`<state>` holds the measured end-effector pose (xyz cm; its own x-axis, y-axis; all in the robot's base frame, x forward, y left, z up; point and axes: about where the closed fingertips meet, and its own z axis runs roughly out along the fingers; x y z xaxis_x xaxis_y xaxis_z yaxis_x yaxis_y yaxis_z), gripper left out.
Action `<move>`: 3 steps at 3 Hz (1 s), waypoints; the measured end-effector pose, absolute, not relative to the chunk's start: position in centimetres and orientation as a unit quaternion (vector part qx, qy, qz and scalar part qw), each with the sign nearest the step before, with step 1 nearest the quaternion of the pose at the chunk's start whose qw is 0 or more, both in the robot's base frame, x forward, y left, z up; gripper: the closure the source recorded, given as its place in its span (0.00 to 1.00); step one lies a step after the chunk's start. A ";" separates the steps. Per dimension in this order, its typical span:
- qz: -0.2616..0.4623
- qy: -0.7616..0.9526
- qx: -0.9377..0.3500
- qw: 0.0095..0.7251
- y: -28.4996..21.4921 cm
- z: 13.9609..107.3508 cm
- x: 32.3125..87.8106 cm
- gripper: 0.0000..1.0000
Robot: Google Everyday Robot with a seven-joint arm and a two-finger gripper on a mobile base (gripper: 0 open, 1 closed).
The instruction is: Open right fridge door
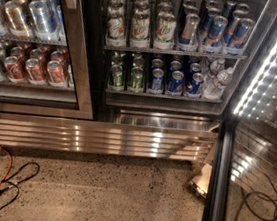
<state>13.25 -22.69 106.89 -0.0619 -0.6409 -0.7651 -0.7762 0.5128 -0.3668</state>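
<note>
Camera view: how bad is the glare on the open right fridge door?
Camera view: the right fridge door reflects rows of bright light dots, washing out its upper pane; the floor shows through lower down; the cans are evenly lit; end effector not in view.

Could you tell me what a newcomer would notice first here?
The right fridge door stands swung open at the right, with a bright strip of lights running up its glass. Beside it, at centre, uncovered shelves show green and blue cans. The gripper is not in view.
</note>
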 end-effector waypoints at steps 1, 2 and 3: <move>0.063 0.724 -0.490 0.482 -22.5 107.2 13.6 1.00; 0.066 0.705 -0.498 0.501 -21.0 106.9 14.3 1.00; 0.115 0.677 -0.504 0.524 -17.9 104.6 17.2 1.00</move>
<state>17.20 -17.89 104.56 0.0569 -0.5625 -0.8248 -0.8026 0.4656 -0.3729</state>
